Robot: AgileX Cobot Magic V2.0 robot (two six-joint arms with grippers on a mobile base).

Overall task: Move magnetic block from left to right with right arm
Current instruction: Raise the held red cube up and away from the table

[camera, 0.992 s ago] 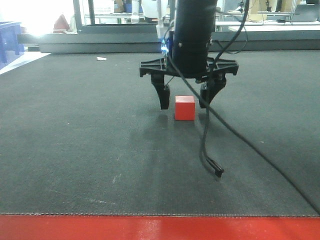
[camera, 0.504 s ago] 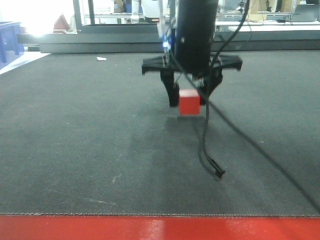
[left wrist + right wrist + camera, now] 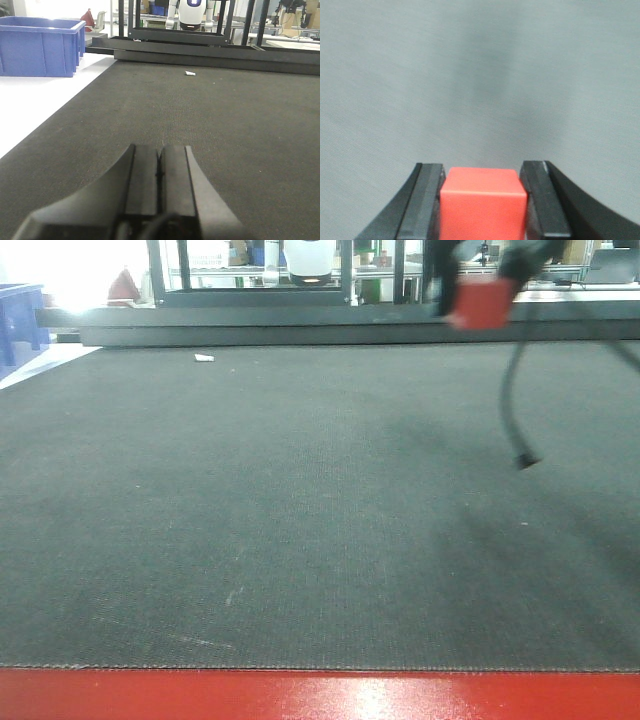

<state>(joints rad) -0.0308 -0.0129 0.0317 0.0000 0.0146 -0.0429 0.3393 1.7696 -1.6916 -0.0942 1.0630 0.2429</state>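
- Dark grey mat [image 3: 300, 520] covers the desk, with a red strip [image 3: 320, 695] along its near edge.
- Red block [image 3: 482, 207] sits between the right jaws, which pinch it on two opposite faces; the right wrist view shows blurred mat beyond it.
- Seen from the front, the block is blurred and up in the air at the upper right, clear of the mat.
- Black cable [image 3: 512, 390] hangs just beside it, its loose end above the mat.
- Left jaws are pressed together, high over the mat.
- Farther off, a white scrap [image 3: 203, 358] lies on the mat, a blue bin [image 3: 40, 45] stands beyond the mat's edge, and a black frame [image 3: 175, 36] runs behind.
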